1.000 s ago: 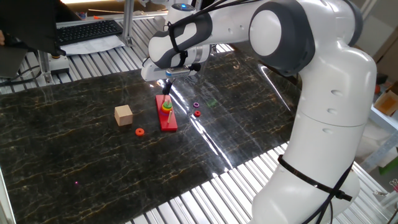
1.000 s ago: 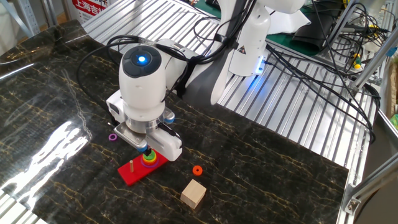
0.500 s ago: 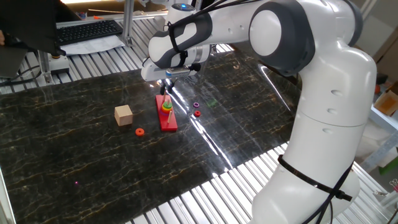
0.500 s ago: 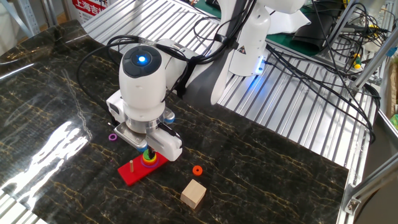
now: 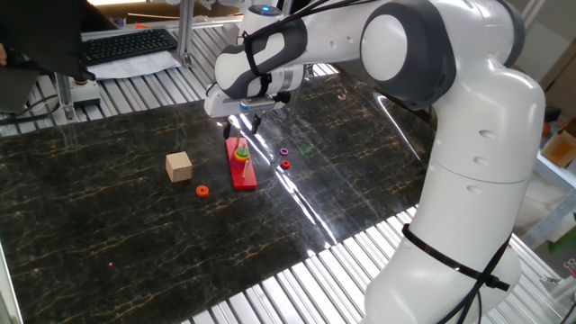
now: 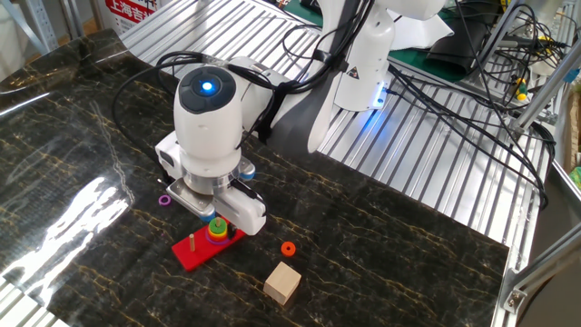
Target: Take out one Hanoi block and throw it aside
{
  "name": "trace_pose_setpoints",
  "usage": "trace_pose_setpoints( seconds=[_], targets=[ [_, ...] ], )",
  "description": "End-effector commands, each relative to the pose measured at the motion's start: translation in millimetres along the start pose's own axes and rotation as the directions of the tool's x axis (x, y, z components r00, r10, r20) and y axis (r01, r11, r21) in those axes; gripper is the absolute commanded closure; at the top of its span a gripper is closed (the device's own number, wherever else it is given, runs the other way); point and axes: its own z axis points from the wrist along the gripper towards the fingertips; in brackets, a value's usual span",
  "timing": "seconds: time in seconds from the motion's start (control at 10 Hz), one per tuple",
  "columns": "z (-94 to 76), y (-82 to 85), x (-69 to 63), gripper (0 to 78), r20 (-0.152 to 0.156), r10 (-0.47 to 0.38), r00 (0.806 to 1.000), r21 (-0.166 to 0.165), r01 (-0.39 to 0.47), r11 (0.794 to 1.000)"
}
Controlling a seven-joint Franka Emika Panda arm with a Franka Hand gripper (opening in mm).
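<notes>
A red base (image 5: pixel 243 175) carries a peg with a small stack of coloured rings (image 5: pixel 241 152). The green Hanoi block (image 6: pixel 218 223) lies on top of that stack, over a yellow ring. My gripper (image 5: pixel 242 126) hangs right above the stack, open, with a fingertip (image 5: pixel 230 130) on each side of the peg's top. It holds nothing. In the other fixed view the gripper (image 6: pixel 216 216) partly hides the stack, and the base (image 6: pixel 196 252) shows a bare second peg.
A tan wooden cube (image 5: pixel 178 166) and an orange-red ring (image 5: pixel 202 191) lie left of the base. A purple ring (image 5: pixel 284 152) and a red ring (image 5: pixel 286 165) lie right of it. Metal slats border the dark mat.
The gripper's fingers have spread apart above the ring stack. The arm itself has hardly moved, and the rings stay on the peg.
</notes>
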Motion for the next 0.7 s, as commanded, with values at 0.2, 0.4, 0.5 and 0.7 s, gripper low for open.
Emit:
trace_pose_setpoints(
  seconds=[0.2, 0.4, 0.5, 0.7],
  targets=[
    [0.5, 0.3, -0.2, 0.1, 0.006, -0.006, 1.0, -0.001, 0.006, 1.0],
    [0.5, 0.3, -0.2, 0.1, -0.017, -0.002, 1.0, -0.003, 0.002, 1.0],
    [0.5, 0.3, -0.2, 0.1, -0.017, -0.002, 1.0, -0.003, 0.002, 1.0],
    [0.5, 0.3, -0.2, 0.1, -0.019, -0.008, 1.0, -0.013, 0.008, 1.0]
  ],
)
